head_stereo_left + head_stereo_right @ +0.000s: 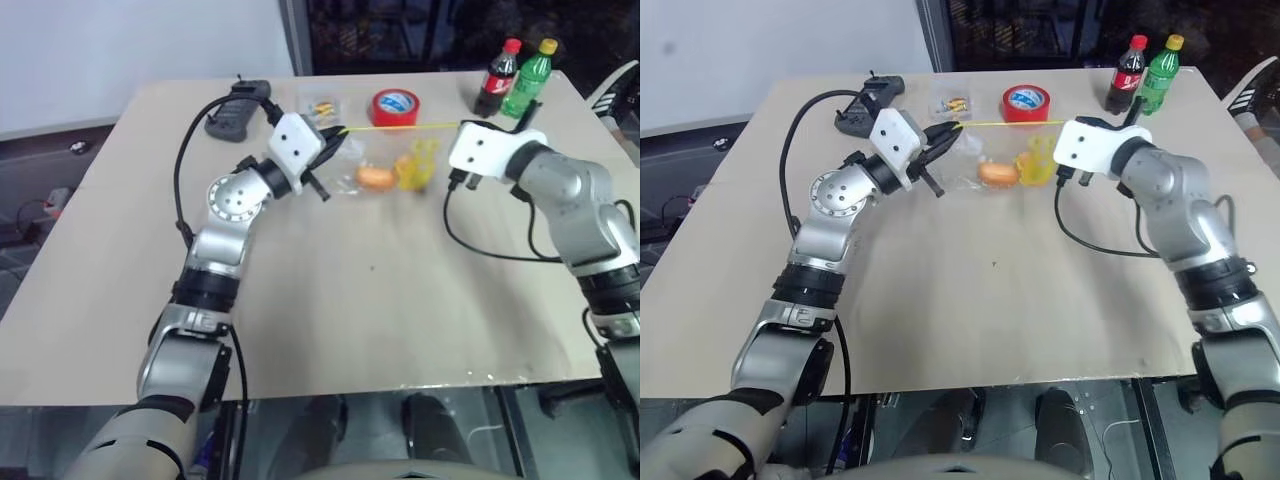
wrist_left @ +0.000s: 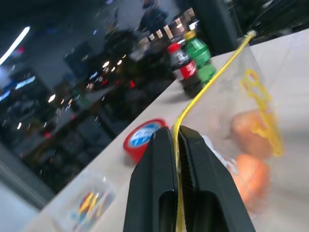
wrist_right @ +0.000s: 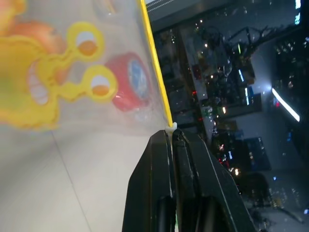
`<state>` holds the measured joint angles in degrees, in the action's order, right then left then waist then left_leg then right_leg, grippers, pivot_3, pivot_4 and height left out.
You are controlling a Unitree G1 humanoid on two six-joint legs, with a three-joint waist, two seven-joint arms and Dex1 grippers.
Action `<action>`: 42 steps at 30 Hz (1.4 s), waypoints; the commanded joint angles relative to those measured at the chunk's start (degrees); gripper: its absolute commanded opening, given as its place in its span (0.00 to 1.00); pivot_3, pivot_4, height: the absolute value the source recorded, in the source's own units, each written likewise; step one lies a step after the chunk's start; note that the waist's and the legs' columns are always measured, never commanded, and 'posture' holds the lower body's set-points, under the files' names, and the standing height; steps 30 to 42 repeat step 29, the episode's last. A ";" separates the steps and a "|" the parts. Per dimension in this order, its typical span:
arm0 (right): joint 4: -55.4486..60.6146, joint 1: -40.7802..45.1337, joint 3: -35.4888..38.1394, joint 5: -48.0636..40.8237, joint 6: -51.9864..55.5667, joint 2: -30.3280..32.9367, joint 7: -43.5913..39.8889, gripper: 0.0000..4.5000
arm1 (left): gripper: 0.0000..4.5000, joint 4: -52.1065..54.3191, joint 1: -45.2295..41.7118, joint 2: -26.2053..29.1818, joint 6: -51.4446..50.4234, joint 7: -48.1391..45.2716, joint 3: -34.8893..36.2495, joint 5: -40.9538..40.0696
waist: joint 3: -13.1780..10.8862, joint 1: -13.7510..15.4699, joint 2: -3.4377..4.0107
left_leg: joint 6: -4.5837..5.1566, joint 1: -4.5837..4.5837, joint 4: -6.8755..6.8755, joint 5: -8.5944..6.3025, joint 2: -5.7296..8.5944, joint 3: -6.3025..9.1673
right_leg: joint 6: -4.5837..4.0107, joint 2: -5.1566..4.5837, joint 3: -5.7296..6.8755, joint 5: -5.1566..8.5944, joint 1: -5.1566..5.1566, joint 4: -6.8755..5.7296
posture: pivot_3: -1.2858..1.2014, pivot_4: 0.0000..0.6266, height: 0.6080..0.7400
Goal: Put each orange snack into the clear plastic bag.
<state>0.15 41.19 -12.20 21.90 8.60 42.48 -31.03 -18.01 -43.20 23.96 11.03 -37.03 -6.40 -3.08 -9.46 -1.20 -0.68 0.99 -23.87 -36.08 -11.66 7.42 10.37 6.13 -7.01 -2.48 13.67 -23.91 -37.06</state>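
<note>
Pinching the wrinkly clear plastic bag [image 1: 385, 165] taut, both tools grip its yellow strip.

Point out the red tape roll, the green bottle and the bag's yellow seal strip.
red tape roll [image 1: 396, 106], left eye view, top face.
green bottle [image 1: 527, 86], left eye view, body.
yellow seal strip [image 1: 400, 127], left eye view, mid-length.

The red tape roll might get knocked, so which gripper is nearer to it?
Left. The left gripper pinches the clear plastic bag's yellow strip just beside the red tape roll; the right gripper holds the strip's far end, slightly farther off.
</note>
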 commanded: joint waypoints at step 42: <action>34.61 -47.46 35.80 -44.31 24.20 2.25 -17.69 0.99 | 1.00 37.62 45.42 21.31 -34.17 -19.26 22.80 -32.07 | -0.05 0.89 0.10 | 0.25 0.43 -0.23 -0.18 -0.12 -0.04 | 0.05 0.03 -0.06 0.06 0.35 -0.56 | 0.52 0.24 1.00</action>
